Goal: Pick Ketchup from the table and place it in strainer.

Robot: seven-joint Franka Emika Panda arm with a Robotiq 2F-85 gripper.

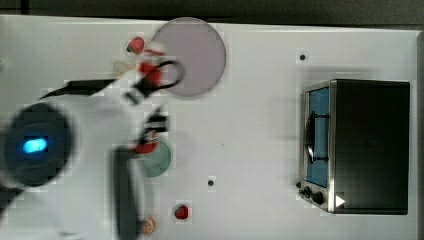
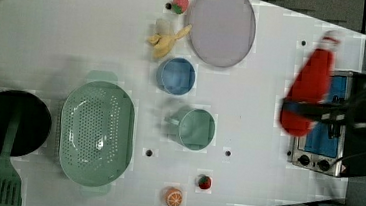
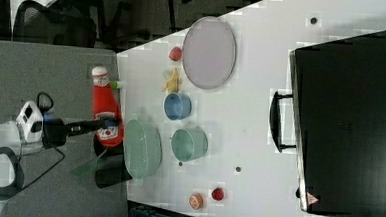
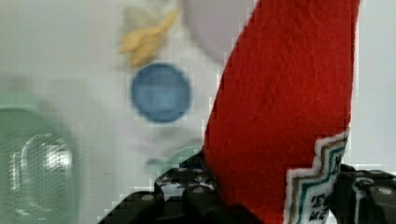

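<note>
The Ketchup point(image 2: 308, 91) is off the counter point(image 2: 76, 33), pinched low on its body between the fingers point(image 4: 187, 186) of the hand point(image 2: 315, 112), its white cap pointing away from the strainer point(image 2: 96, 133). The strainer sits on the counter with nothing in it, beside the teal bowl point(image 2: 196, 128) and near the blue bowl point(image 2: 176, 76).

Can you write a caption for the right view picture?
Gripper holding the ketchup above the counter near the mint strainer.
</note>
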